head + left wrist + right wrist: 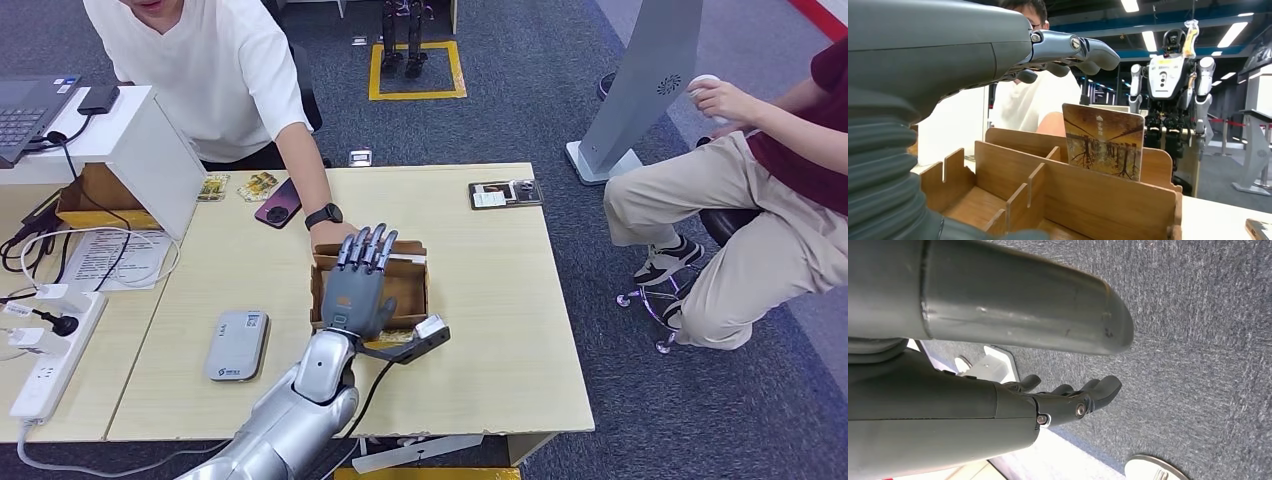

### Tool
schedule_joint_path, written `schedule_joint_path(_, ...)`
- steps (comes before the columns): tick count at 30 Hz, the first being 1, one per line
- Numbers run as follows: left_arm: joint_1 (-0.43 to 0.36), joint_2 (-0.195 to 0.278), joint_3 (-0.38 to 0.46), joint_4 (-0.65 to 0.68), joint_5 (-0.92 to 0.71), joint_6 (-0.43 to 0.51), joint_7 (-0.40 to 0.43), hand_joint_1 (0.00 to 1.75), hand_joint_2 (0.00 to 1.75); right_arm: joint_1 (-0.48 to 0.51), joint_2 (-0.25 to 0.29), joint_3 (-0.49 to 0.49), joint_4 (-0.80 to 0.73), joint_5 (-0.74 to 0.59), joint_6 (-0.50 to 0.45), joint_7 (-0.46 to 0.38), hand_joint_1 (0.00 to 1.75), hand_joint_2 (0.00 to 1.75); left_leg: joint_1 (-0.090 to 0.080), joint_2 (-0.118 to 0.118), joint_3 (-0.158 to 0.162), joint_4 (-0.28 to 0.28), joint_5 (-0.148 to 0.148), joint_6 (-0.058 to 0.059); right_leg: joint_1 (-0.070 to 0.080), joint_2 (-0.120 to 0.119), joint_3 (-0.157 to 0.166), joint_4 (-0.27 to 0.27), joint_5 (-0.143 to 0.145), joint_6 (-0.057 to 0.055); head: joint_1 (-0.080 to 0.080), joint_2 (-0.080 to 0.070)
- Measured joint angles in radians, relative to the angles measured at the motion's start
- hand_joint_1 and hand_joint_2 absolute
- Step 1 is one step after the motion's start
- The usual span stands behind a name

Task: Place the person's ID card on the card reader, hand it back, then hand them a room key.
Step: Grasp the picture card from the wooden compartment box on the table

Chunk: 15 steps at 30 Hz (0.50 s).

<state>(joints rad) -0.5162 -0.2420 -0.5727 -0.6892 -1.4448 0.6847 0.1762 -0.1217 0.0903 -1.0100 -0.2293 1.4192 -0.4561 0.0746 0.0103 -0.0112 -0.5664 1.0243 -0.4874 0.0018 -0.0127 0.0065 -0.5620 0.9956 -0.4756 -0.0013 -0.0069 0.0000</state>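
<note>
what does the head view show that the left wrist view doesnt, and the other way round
Head view alone: the card reader, a phone, the person's watch and a seated person beside the table.

Left wrist view alone: a printed card standing upright in a slot, and another robot in the background.

Shared: the left hand, fingers apart over the wooden box, and the person in white.

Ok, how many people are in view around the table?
2: a person in a white shirt behind the table, and a seated person off its right end. None seem hidden.
</note>
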Motion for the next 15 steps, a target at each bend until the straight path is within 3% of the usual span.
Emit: schedule_joint_path(15,-0.005,0.000,-0.015,0.001,0.002,-0.022,-0.008,0.39,1.75,-0.001,0.000,0.026,0.000,0.025,0.001,0.017,0.00,0.00,0.000,0.000,0.000,0.000,0.000,0.000,0.000,0.000,0.000,0.000,0.000,0.000,0.000,0.000)
